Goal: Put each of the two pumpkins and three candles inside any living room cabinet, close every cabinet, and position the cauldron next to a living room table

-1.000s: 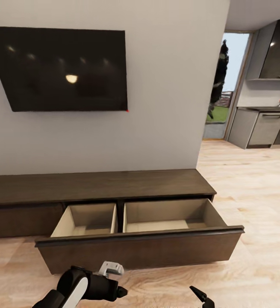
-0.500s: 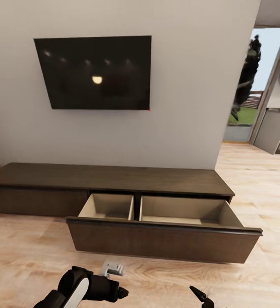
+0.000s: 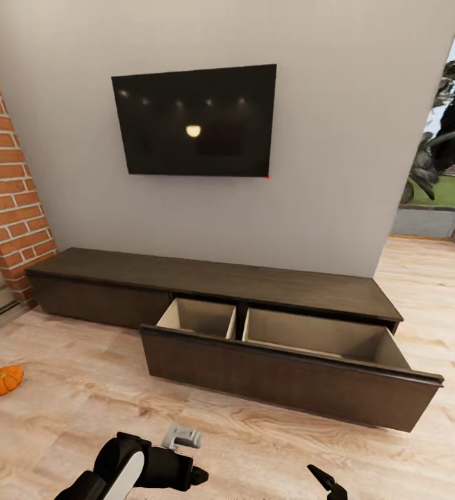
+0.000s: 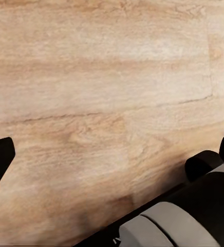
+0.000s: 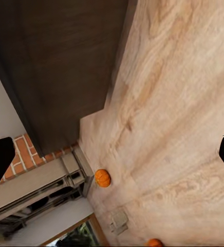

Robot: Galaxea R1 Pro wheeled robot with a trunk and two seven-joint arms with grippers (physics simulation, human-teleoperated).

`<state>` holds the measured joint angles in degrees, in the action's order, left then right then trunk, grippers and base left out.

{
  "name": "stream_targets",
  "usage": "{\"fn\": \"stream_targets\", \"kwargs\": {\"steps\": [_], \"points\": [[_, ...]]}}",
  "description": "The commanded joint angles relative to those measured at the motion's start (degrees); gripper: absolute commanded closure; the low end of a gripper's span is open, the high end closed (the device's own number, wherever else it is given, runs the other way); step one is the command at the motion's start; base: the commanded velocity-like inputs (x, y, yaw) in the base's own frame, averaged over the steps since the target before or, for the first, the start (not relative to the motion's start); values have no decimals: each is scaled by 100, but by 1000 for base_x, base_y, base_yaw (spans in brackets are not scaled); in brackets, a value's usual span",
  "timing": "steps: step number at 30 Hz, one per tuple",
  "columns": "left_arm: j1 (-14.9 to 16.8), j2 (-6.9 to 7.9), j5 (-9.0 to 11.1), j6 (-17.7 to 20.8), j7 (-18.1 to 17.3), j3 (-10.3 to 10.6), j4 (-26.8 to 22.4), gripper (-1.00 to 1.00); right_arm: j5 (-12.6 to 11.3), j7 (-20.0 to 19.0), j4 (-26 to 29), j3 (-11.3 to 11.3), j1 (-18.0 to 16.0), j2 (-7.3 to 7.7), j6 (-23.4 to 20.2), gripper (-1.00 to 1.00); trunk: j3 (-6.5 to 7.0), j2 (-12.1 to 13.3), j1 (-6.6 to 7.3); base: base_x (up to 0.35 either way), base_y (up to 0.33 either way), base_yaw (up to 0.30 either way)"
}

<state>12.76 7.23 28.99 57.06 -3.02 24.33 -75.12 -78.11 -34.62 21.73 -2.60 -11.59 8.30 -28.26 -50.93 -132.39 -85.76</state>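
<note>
Plank floor (image 3: 60,410) holds one pumpkin (image 3: 5,380) head-on; right wrist finds a second pumpkin (image 5: 153,242); both tools released.

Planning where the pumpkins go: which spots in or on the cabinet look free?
Both compartments of the open drawer look empty, the wider one on the right. The cabinet top under the TV is bare. One pumpkin lies on the floor by the brick fireplace.

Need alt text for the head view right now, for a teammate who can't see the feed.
A long, low dark-brown cabinet stands against a grey wall under a black TV, its wide drawer pulled open and empty. A small orange pumpkin lies on the wood floor at left near a brick fireplace.
</note>
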Motion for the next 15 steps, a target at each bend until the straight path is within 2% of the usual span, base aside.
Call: {"fn": "stream_targets", "kwargs": {"steps": [1, 8, 15], "points": [[5, 4, -37, 16, -32, 6, -3, -100, -55, -5, -2, -28, -2, 5, -20, -100, -6, -3, 2, -60, -71, 290], [4, 15, -47, 16, -32, 5, -3, -100, -55, -8, -2, -30, -2, -1, 335, -100, -6, -3, 2, -16, -19, 292], [3, 24, -52, 16, -32, 4, -3, -100, -55, -5, -2, -33, -2, -3, 410, -100, -6, -3, 2, -3, -1, 294]]}}
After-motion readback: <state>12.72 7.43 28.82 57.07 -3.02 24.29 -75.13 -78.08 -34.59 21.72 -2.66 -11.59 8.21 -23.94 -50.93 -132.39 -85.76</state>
